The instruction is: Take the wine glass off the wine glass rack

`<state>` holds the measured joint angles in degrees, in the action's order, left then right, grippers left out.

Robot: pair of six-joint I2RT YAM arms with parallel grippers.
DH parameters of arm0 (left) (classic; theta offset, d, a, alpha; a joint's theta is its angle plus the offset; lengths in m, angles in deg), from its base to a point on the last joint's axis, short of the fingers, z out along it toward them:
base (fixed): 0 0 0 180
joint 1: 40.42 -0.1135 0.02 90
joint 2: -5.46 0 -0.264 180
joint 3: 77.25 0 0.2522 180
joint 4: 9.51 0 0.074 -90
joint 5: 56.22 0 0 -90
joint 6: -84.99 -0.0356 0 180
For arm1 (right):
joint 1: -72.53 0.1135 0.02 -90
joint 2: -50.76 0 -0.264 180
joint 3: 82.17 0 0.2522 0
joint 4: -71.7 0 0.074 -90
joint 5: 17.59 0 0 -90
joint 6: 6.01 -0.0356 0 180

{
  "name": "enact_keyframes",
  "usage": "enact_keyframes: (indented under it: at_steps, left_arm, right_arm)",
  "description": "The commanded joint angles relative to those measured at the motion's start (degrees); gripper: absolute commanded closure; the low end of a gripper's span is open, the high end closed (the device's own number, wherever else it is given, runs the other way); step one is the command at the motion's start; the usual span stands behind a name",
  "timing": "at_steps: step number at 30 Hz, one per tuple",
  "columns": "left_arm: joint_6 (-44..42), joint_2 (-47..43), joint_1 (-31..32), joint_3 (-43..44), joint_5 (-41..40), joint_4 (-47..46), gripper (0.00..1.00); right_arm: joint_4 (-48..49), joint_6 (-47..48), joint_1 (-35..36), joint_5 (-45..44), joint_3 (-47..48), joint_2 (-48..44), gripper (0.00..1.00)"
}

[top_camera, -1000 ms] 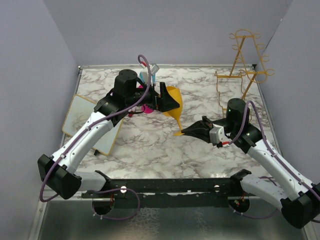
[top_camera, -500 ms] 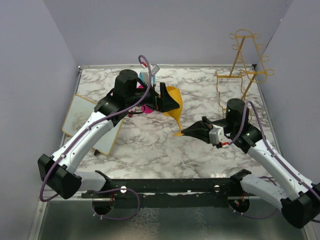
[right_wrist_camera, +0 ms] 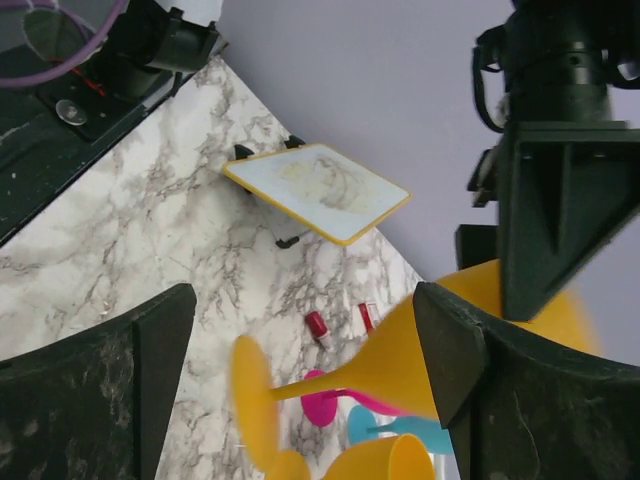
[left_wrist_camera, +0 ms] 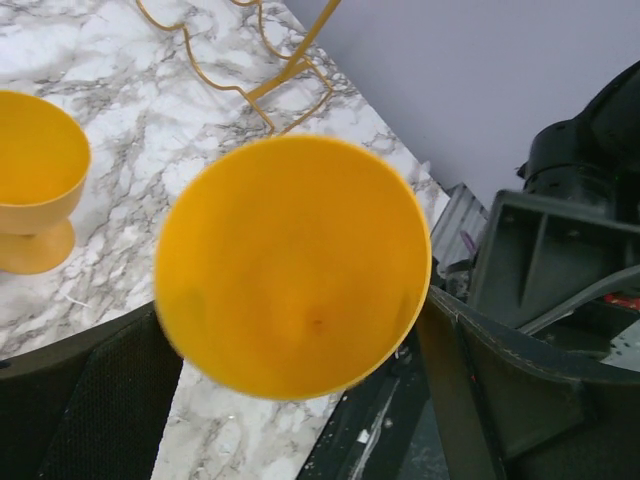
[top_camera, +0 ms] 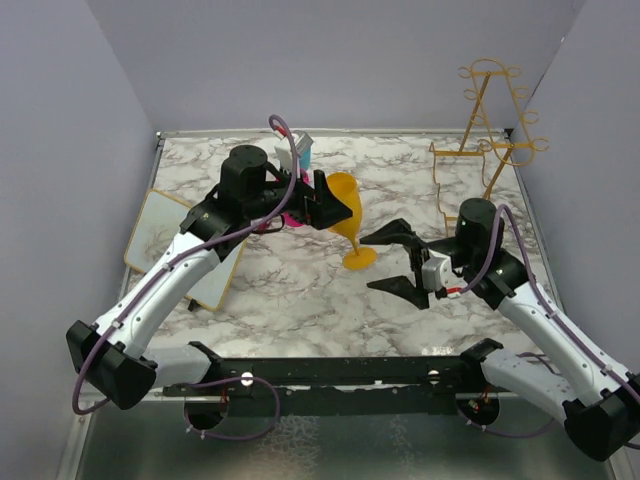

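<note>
Yellow, the wine glass [top_camera: 347, 200] is already off the gold rack [top_camera: 490, 130] at the upper right. It is held tilted at mid-frame, its bowl clamped in the left gripper [top_camera: 330, 205]. The right gripper [top_camera: 392, 260] is spread wide, holding nothing. The bowl appears empty; setting it down probably remains.

Lab enclosure, plain lilac walls [top_camera: 300, 60], marble tabletop [top_camera: 300, 300]

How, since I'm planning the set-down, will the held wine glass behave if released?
Probably tips: the wine glass has a wide bowl on a thin stem, and the left gripper holds it tilted. Opaque yellow, likely plastic: light, not brittle.
</note>
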<state>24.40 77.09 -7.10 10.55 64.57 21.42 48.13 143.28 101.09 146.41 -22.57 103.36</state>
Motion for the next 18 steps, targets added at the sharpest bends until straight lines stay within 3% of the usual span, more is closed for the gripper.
enact_keyframes:
  at_steps: [1, 8, 12, 18]
  left_arm:
    - [-8.0, -4.4, -0.1, -3.5, -4.7, -1.5, 0.08]
    - [-19.5, -10.5, -0.1, -12.1, -12.0, -2.8, 0.08]
    - [-16.0, -11.7, -0.1, -15.4, -9.9, -5.0, 0.09]
    - [-9.4, -11.8, -0.1, -17.5, -18.2, -6.5, 0.06]
  right_arm:
    - [4.5, -4.1, 0.4, -3.1, 0.7, -3.9, 0.07]
    - [6.6, -7.7, 0.4, -9.1, 1.3, -11.8, 0.07]
    - [17.8, -21.5, 0.4, -22.3, -1.9, -13.6, 0.06]
    - [22.9, -46.6, 0.4, -44.4, -1.8, -9.1, 0.06]
